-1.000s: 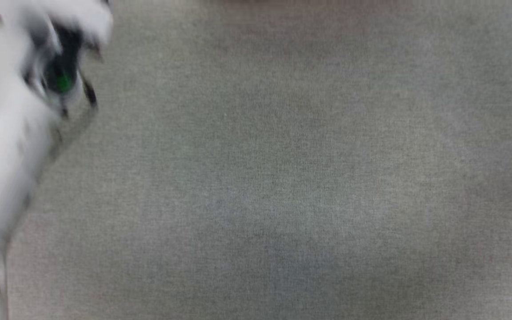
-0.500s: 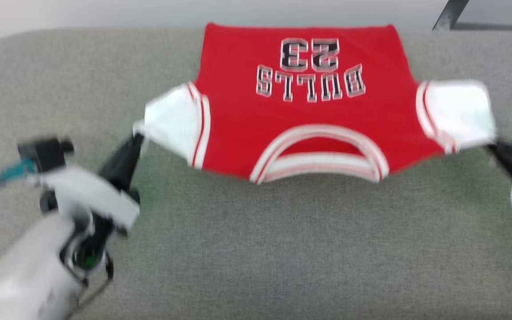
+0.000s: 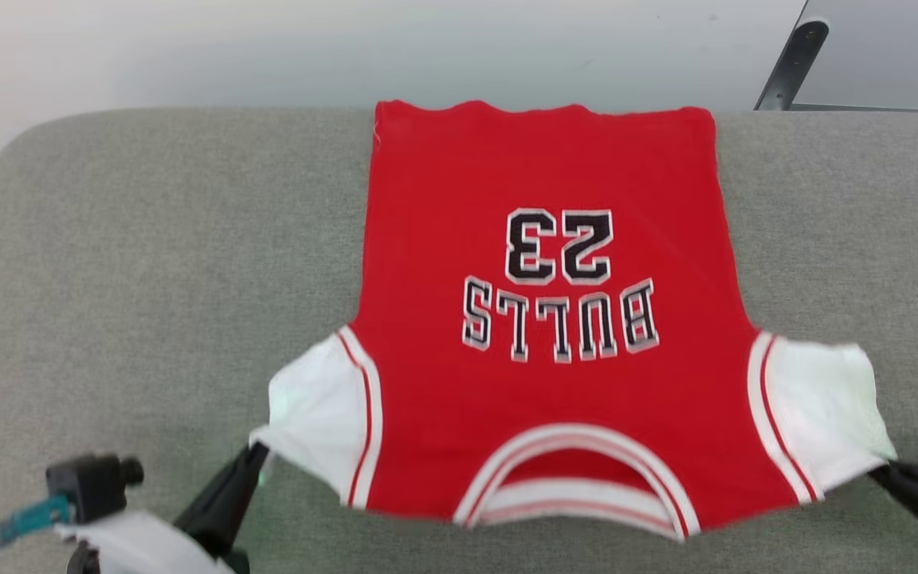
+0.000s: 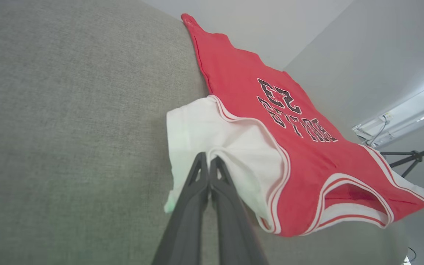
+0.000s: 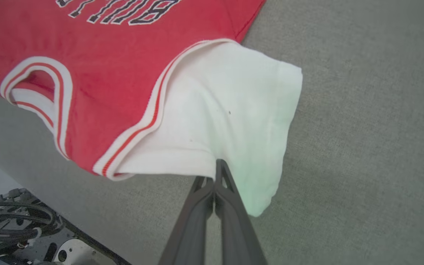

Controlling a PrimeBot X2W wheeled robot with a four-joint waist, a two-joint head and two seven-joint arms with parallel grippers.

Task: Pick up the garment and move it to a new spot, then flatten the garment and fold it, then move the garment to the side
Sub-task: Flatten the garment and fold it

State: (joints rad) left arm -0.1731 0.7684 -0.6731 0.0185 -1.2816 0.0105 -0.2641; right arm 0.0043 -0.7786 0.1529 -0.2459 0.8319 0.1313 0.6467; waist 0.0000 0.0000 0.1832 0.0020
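The garment (image 3: 547, 319), a red jersey with white shoulder panels and a black 23, lies spread on the grey cushion (image 3: 148, 263), its hem at the far edge and its neck toward me. My left gripper (image 3: 256, 454) is shut on the left white panel's corner, and my right gripper (image 3: 877, 470) is shut on the right white panel's corner. In the left wrist view the garment (image 4: 271, 121) stretches away from the closed left gripper (image 4: 207, 158). In the right wrist view the right gripper (image 5: 215, 167) pinches the hem of the garment's (image 5: 230, 110) white panel.
The cushion ends at a rounded far edge (image 3: 188, 115) with pale floor beyond. A dark metal leg (image 3: 790, 60) stands at the top right. Cables and the robot base (image 5: 17, 221) lie below the cushion's near side. Bare cushion extends left and right of the jersey.
The head camera has swung up, bringing the whole jersey into the picture. The jersey now lies longer and flatter on the cushion, both grippers still holding its white corners.
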